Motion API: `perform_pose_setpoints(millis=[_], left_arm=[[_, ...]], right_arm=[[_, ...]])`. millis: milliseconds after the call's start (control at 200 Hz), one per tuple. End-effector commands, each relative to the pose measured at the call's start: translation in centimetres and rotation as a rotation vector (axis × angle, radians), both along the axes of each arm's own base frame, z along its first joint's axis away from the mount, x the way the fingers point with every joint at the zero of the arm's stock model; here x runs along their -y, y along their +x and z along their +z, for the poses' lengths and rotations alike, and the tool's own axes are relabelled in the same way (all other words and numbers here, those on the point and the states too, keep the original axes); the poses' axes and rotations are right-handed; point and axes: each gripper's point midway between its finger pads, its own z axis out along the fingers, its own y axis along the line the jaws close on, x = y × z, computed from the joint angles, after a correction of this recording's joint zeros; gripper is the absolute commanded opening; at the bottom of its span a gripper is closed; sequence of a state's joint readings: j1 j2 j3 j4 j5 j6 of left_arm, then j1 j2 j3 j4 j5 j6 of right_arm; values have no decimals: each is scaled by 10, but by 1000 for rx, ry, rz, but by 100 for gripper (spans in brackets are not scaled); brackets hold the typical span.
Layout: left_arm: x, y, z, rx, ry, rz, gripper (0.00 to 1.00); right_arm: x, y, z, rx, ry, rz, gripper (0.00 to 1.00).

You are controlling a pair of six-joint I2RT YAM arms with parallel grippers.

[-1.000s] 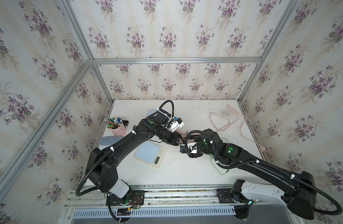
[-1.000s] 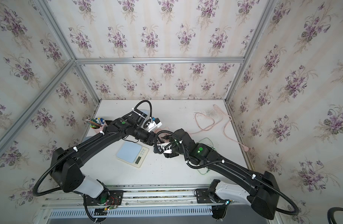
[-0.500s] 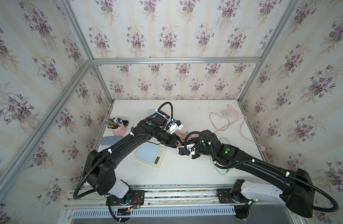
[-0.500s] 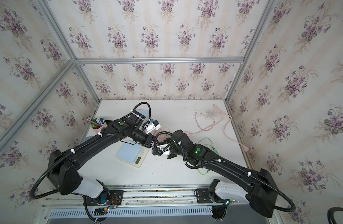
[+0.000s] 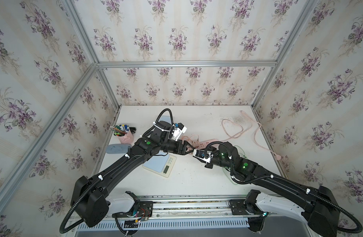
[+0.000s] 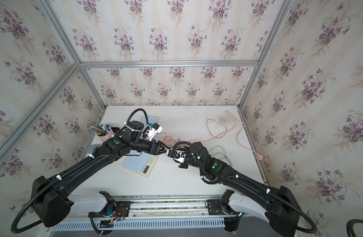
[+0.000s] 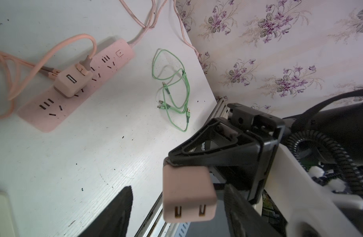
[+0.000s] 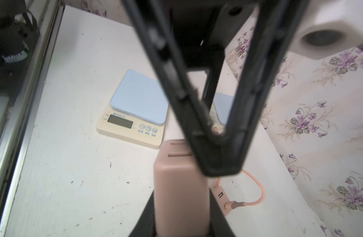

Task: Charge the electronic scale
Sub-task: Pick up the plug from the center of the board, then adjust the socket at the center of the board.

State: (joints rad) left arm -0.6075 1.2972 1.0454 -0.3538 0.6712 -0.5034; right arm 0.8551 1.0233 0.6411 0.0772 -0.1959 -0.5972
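Currently, your right claw (image 8: 181,205) is clenched on a pink charger block (image 7: 188,195), holding it in the air above the white table (image 5: 197,184), right at the tips of the left claw (image 7: 178,187). Your left claw is released. Its two fingers (image 7: 119,213) stand spread on either side of the block, with a clear gap on one side; you cannot tell from these views whether the other finger touches the block. The block's two metal prongs face the left wrist camera. In both top views the two claws meet tip to tip over the middle of the table. The scale (image 5: 160,164), cream with a pale blue plate, lies flat on the table near the claws, partly under the left forearm, with its display turned toward the robot's base. Beyond the claws lies a pink power strip (image 7: 43,117), and a second charger block (image 7: 70,82) sits plugged into it with a pink cord (image 7: 87,61) attached. A green cord (image 7: 176,92) lies loosely coiled beside the strip, not touching it. A pink pen cup (image 5: 125,136) stands near the table's left edge.
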Motion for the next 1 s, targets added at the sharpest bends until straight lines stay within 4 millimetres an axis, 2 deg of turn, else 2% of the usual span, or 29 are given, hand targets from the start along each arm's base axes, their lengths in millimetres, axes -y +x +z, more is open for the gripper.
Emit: perform_pose_setpoints(millis=[0,80,240,315,360,380,430,490,510,575,624,734,814,874,944,994], left_arm=[[14,8,9,26,-51,16,72],[19,7,7,19,-52,7,69],[22,6,8,1,-61,16,56],[20,6,6,-3,-55,34,43],[17,8,4,-2,-46,51,33],[16,8,3,1,-41,58,29],[13,9,0,4,-27,75,23],[7,14,-5,11,6,110,22],[3,16,-7,15,21,126,21],[-12,27,-15,20,75,198,19],[-24,33,-21,32,116,249,19],[-39,40,-29,61,196,298,19],[-37,40,-35,49,211,288,19],[-35,41,-40,35,218,279,19],[-30,41,-46,31,235,268,18],[-25,39,-49,36,251,259,18]], right_arm=[[-6,0,17,-43,78,3,0],[-7,1,17,-60,67,0,0],[-6,5,21,-59,78,-27,0],[-3,8,21,-58,73,-52,0],[-2,9,19,-62,67,-59,4],[-2,9,19,-63,67,-62,7],[0,12,19,-68,70,-85,22],[5,18,22,-84,98,-136,53],[8,21,25,-95,119,-161,59],[26,42,34,-156,211,-300,71],[47,63,39,-238,292,-425,76],[110,112,30,-447,443,-704,75],[156,144,5,-611,520,-892,73],[178,162,-19,-733,537,-995,71],[187,182,-46,-862,526,-1048,70],[182,194,-66,-941,496,-1040,69]])
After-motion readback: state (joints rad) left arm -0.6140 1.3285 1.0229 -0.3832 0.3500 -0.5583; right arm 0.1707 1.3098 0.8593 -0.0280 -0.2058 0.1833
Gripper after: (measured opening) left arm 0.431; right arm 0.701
